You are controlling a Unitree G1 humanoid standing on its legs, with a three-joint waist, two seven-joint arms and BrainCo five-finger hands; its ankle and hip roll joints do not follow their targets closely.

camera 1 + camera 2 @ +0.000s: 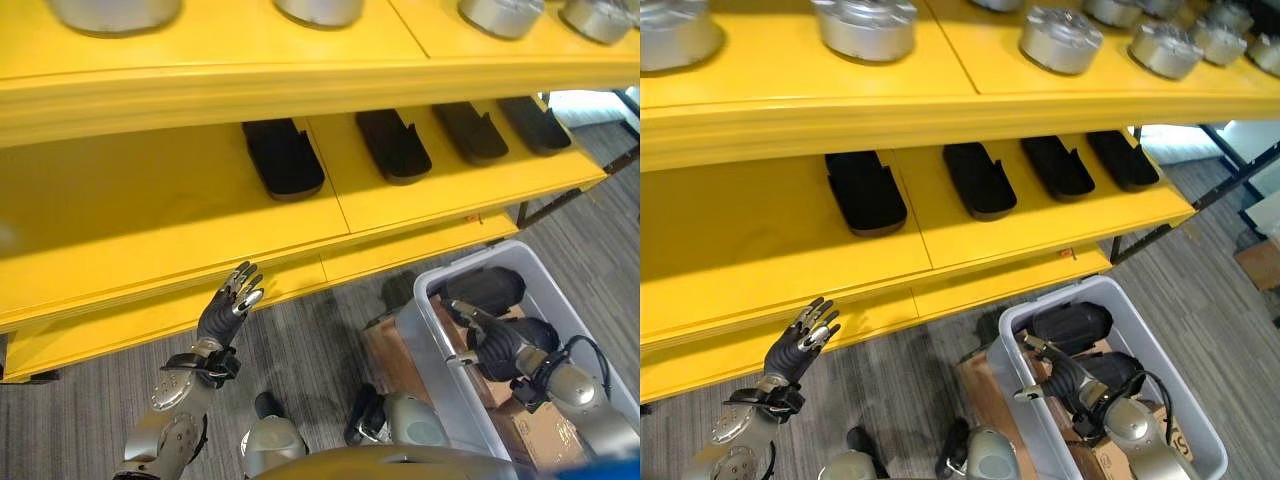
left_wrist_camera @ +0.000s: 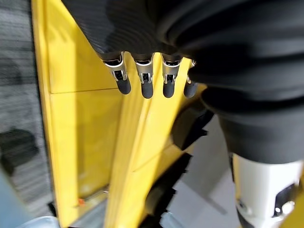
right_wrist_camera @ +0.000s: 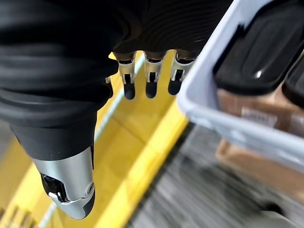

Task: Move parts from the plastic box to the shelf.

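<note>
1. My right hand [image 1: 500,335] is above the plastic box [image 1: 1185,400], over the black parts [image 1: 1070,325] there; its fingers [image 3: 149,76] are straight and loose, holding nothing. I judge it is placed there to pick up the next part.
2. My left hand [image 1: 228,305] hovers near the front edge of the yellow shelf [image 1: 150,210], fingers straight and empty, likely parked clear of the work.
3. The box holds a few black parts and some cardboard [image 1: 1110,455].
4. The middle shelf level already carries four black parts [image 1: 978,180] in a row; silver round parts [image 1: 1060,40] stand on the level above.
</note>
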